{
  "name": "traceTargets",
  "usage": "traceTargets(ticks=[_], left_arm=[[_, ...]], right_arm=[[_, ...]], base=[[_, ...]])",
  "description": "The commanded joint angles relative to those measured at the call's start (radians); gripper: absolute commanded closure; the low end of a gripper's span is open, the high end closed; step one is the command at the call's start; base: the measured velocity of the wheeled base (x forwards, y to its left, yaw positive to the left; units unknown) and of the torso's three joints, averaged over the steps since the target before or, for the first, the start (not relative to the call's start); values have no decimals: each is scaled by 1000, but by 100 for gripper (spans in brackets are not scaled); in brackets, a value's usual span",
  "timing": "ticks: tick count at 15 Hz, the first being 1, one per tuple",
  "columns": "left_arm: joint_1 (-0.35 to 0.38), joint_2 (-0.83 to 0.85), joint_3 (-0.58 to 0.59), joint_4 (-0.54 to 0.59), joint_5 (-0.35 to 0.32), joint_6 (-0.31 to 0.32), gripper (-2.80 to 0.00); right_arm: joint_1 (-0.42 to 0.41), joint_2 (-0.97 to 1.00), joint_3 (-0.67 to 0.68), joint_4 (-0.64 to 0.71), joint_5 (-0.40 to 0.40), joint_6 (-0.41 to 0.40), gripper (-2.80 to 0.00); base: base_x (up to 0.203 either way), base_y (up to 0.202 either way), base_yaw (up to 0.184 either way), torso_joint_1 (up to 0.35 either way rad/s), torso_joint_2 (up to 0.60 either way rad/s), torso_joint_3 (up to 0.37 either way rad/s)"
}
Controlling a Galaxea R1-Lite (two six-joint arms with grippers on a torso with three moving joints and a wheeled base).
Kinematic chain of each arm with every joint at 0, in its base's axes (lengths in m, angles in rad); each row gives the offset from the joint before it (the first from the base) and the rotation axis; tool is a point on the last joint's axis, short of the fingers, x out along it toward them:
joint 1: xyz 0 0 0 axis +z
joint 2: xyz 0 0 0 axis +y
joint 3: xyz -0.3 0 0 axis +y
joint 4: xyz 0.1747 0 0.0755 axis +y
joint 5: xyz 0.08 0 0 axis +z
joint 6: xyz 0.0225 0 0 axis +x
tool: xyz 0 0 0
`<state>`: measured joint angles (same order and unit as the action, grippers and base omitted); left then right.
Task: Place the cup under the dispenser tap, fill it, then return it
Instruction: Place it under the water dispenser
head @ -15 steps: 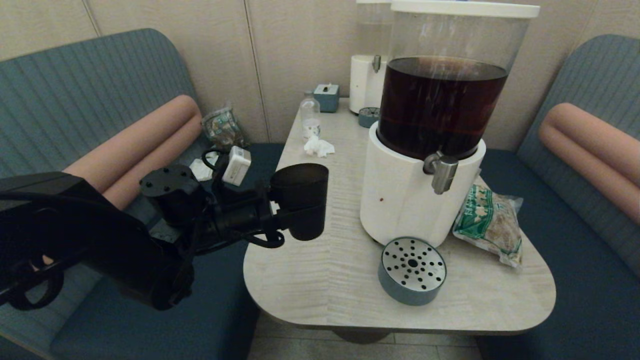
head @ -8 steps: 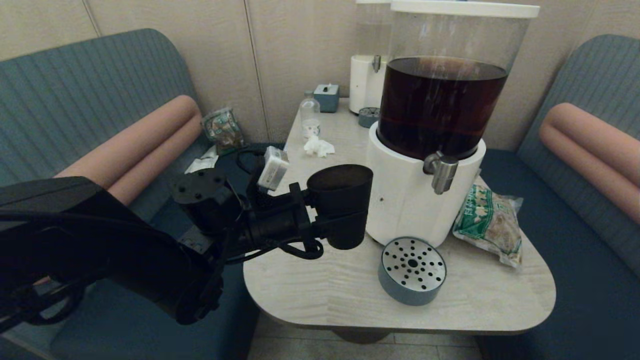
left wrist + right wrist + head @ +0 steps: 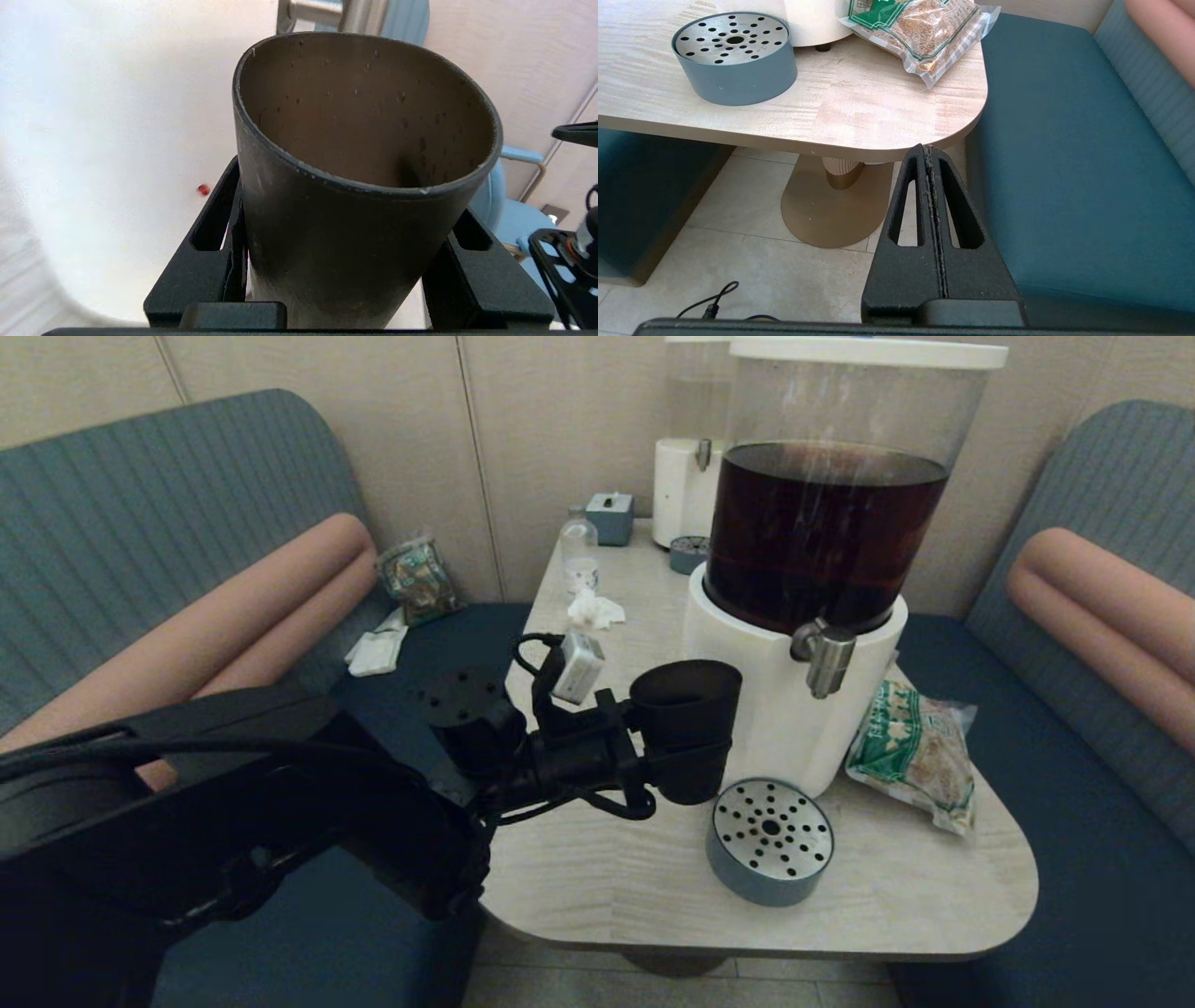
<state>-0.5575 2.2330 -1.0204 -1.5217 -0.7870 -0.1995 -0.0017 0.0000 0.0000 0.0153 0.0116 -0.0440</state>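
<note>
My left gripper is shut on the cup, a near-black tapered tumbler, and holds it upright above the table, close against the big dispenser's white base. The cup looks empty inside, with small droplets on its wall, and a black finger presses each side. The dispenser tap, a brushed-steel spout, sits to the cup's right and slightly higher; its steel shows just beyond the cup's rim. My right gripper is parked low beside the table's near right corner, shut and empty.
A round grey drip tray with a perforated steel top sits on the table below the tap. A green snack bag lies right of the base. A crumpled tissue, small clear bottle and second pale dispenser stand farther back.
My left arm has carried the cup rightward across the table, from its left edge to right beside the dispenser's base, and slightly lower. Nothing else has moved.
</note>
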Motion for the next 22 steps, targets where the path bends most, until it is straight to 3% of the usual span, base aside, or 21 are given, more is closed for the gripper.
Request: traceTargets(ticks=[1, 6, 22], left_arm=[[-33, 81, -56, -8, 12, -5, 0], [-114, 133, -101, -8, 65, -13, 0], [-133, 296, -271, -8, 68, -21, 0]], right_arm=[[0, 0, 0, 0, 1, 0, 0], [0, 0, 0, 0, 1, 0, 0], [0, 0, 0, 0, 1, 0, 0]], base=[[0, 0, 0, 0, 0, 0], [0, 0, 0, 0, 0, 0], [0, 0, 0, 0, 0, 0]])
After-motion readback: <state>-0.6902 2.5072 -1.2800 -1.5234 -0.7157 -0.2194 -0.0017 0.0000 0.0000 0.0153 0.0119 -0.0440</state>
